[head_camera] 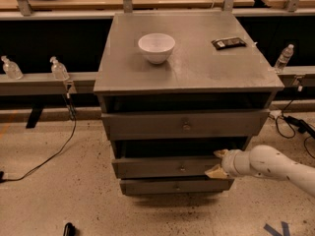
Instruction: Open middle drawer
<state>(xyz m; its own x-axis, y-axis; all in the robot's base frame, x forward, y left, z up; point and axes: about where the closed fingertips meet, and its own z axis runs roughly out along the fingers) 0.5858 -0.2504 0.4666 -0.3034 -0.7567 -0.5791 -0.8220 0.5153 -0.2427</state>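
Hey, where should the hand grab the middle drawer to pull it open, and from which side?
Take the small round knob at the centre of the middle drawer, coming straight from the front: it alone juts from the long flat panel. The hand sits at that panel's right end.
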